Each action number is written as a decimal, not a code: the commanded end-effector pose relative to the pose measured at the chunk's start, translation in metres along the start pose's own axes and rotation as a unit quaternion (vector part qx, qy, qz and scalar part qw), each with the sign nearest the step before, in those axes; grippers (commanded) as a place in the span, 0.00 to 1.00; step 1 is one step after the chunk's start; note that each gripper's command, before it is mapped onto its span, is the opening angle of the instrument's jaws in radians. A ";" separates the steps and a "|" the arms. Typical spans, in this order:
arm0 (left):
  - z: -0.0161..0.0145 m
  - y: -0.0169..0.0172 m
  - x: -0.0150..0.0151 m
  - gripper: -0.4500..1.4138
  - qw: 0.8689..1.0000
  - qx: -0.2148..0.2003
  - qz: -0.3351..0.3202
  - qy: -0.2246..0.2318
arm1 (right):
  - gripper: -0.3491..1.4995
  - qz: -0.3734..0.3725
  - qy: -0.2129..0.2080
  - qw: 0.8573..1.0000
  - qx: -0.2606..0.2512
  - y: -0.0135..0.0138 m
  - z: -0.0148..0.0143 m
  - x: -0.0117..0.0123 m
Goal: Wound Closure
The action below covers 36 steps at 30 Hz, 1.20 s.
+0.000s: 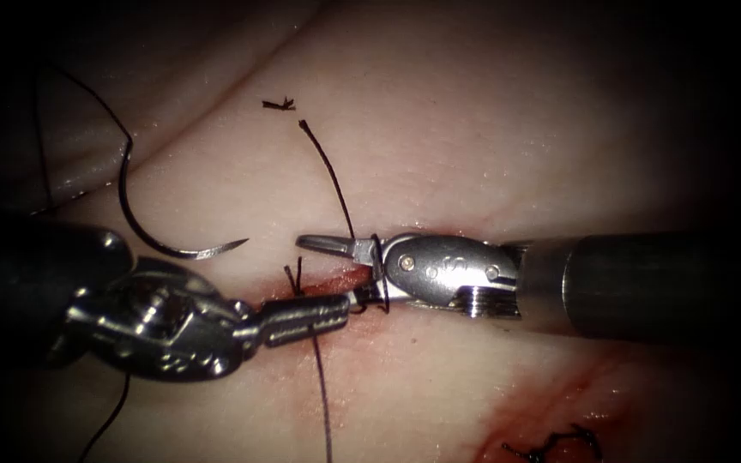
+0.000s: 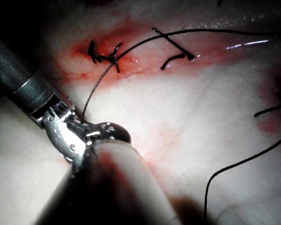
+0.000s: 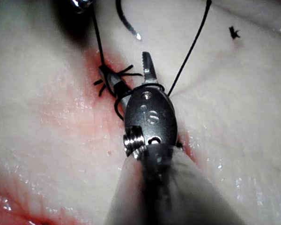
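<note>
Both needle drivers are polished steel: the right tool (image 1: 340, 257) gleams smooth, the left tool's (image 1: 306, 319) jaws look ridged. The curved needle (image 1: 143, 230) is bright, glossy metal. The thread (image 1: 329, 171) is dark and matt. The tissue (image 1: 473, 129) looks pale, wet, shiny.

Needle (image 1: 143, 225) and thread (image 1: 329, 176) on tissue (image 1: 473, 129)

Two needle drivers, left tool (image 1: 306, 319) at eight o'clock, right tool (image 1: 336, 257) at three, one curved needle (image 1: 152, 225) at ten, one loose thread scrap (image 1: 279, 105) at twelve, one finished knot (image 1: 551, 446) at five.
</note>
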 end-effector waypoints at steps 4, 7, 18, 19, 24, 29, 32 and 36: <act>0.0008 -0.0005 -0.0011 0.00 1.000 0.000 -0.005 0.003 | 0.84 0.004 0.001 1.000 0.012 -0.0007 0.0009 -0.0007; 0.0014 -0.0010 -0.0030 0.00 1.000 -0.002 -0.005 0.016 | 0.84 0.005 0.002 1.000 0.019 -0.0009 0.0010 -0.0009; 0.0030 -0.0010 -0.0077 0.00 0.998 -0.003 -0.031 0.057 | 0.84 0.006 0.012 0.999 0.046 -0.0016 0.0009 -0.0010; 0.0030 -0.0010 -0.0081 0.00 0.998 -0.003 -0.034 0.058 | 0.84 0.009 0.013 0.999 0.050 -0.0017 0.0008 -0.0010; 0.0031 -0.0018 -0.0094 0.00 0.996 0.010 -0.048 0.075 | 0.84 0.014 0.015 0.998 0.060 -0.0022 0.0009 -0.0013; 0.0034 -0.0024 -0.0099 0.00 0.995 0.019 -0.053 0.082 | 0.84 0.016 0.008 0.997 0.072 -0.0028 0.0012 -0.0017; 0.0039 -0.0024 -0.0103 0.00 0.995 0.019 -0.055 0.085 | 0.84 0.016 0.010 0.997 0.080 -0.0032 0.0014 -0.0018; 0.0045 -0.0016 -0.0108 0.00 0.995 0.022 -0.052 0.085 | 0.82 0.016 0.013 0.996 0.088 -0.0032 0.0014 -0.0016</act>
